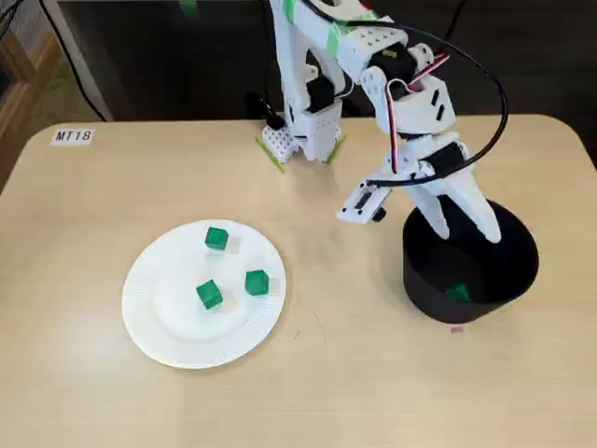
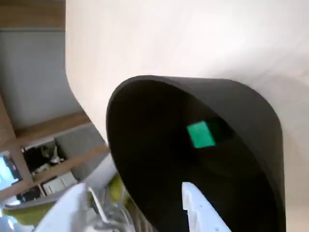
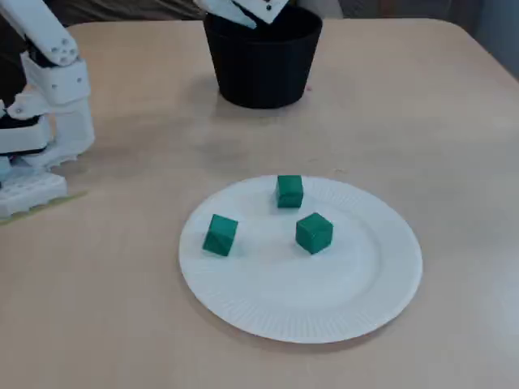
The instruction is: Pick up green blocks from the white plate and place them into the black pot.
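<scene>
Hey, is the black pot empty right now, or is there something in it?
Not empty. One green block lies on the bottom of the black pot, visible in the wrist view and in a fixed view.

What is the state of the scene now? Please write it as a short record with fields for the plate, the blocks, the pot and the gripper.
plate: white plate, left of the pot in a fixed view
blocks on plate: three green blocks, apart from each other
pot: black pot, upright on the table
block in pot: one green block on the bottom
gripper: gripper open, empty, over the pot's mouth
</scene>
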